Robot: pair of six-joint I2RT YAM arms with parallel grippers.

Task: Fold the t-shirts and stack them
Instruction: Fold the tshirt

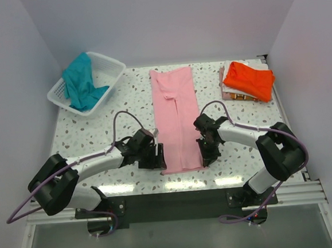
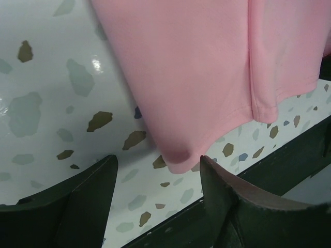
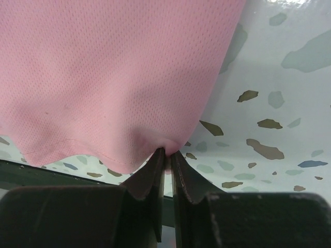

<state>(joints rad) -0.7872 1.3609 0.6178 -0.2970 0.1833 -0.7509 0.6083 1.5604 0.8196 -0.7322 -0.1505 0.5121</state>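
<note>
The light pink t-shirt (image 1: 176, 118) lies as a long narrow strip down the middle of the table, sleeves folded in. My left gripper (image 1: 157, 156) is open at its near left corner; the pink corner (image 2: 181, 150) lies between the fingers, untouched. My right gripper (image 1: 205, 151) is shut on the shirt's near right corner (image 3: 155, 139), pinching the hem. The bright orange t-shirt (image 1: 248, 78) lies folded at the back right. The teal t-shirt (image 1: 82, 82) is crumpled in the basket.
A white lattice basket (image 1: 108, 64) stands at the back left. The orange shirt rests on a pale folded cloth (image 1: 228, 93). The table's near edge (image 2: 269, 165) runs just behind my fingers. White walls enclose the table on three sides.
</note>
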